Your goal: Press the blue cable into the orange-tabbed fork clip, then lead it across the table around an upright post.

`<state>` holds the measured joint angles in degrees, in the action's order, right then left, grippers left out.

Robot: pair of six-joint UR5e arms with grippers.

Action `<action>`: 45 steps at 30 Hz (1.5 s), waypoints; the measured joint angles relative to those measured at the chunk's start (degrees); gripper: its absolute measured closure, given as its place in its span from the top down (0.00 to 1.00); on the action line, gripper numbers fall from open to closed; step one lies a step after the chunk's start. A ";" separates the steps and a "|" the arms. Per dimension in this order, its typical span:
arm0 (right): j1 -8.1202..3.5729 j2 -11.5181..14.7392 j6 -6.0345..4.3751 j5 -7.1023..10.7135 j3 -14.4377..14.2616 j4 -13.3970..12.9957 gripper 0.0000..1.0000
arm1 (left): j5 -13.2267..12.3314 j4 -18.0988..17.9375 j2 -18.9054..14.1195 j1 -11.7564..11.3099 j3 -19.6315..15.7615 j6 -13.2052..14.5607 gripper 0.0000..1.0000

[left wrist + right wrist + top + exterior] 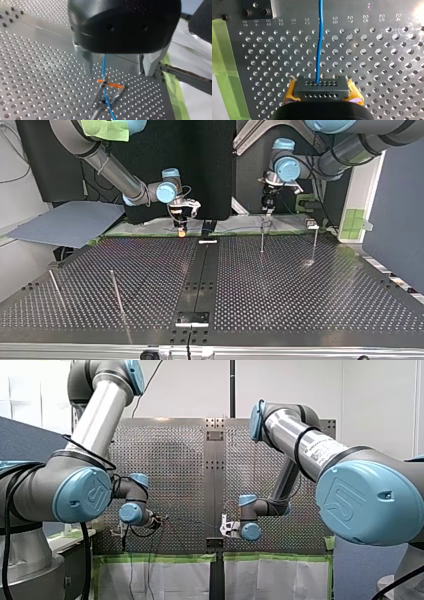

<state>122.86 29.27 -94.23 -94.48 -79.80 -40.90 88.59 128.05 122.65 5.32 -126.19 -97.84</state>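
In the left wrist view the blue cable (104, 65) runs between the two wide-apart metal fingers of my left gripper (118, 73), which is open. Just ahead of them the cable passes over the orange-tabbed fork clip (110, 85) on the perforated plate. In the right wrist view my right gripper (322, 88), with yellow pads (291, 93), is shut on a black block with holes, and the blue cable (320, 45) leads straight away from it. In the top view my right gripper (181, 226) hangs at the far edge left of centre. My left gripper (267, 206) hangs right of centre, above an upright post (261, 239).
A second post (315, 242) stands right of the first, and two more posts (116, 291) lean at the top view's near left. A grey board (65, 222) lies off the table's far left. Green tape (224, 62) edges the plate beside my right gripper.
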 joint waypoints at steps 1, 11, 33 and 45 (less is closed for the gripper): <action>-0.01 -0.02 0.01 0.01 0.00 0.01 0.00 | 0.24 -0.31 0.37 0.05 0.07 0.21 1.00; -0.03 -0.11 0.12 0.02 -0.01 -0.07 0.00 | 2.29 -3.54 2.16 0.31 0.61 1.62 1.00; -0.02 -0.31 0.19 -0.01 0.00 -0.09 0.00 | 3.28 -3.42 2.18 0.33 0.76 1.65 1.00; 0.00 -0.36 0.25 0.14 -0.01 0.11 0.00 | 1.95 -2.76 2.16 1.92 1.99 2.49 1.00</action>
<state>122.86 28.91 -93.97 -94.34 -79.81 -40.79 90.53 125.29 124.81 7.24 -124.20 -95.36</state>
